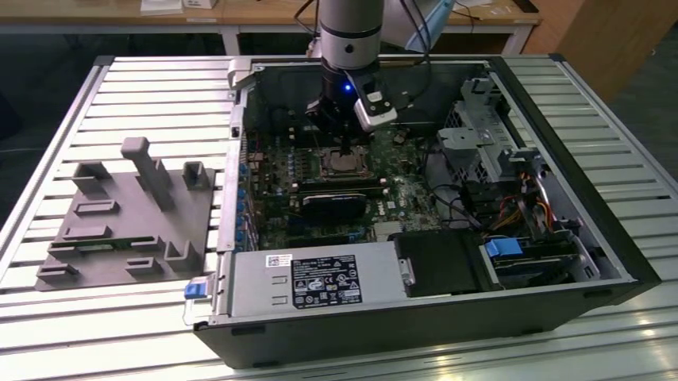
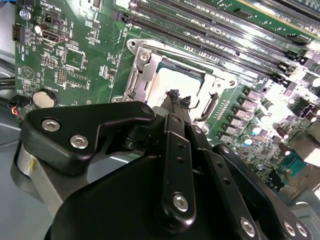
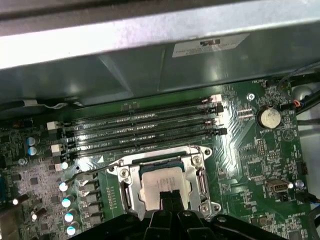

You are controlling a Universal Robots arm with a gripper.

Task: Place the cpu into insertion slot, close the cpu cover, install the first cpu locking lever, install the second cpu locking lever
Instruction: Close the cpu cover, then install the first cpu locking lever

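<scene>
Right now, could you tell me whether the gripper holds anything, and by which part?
Nothing is held: the fingers are shut together with nothing between them, over the seated cpu.

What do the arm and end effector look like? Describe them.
The arm is a silver-grey cylinder with a black band and a blue light by the wrist. The end effector is black, built of jointed links with silver screw heads.
</scene>
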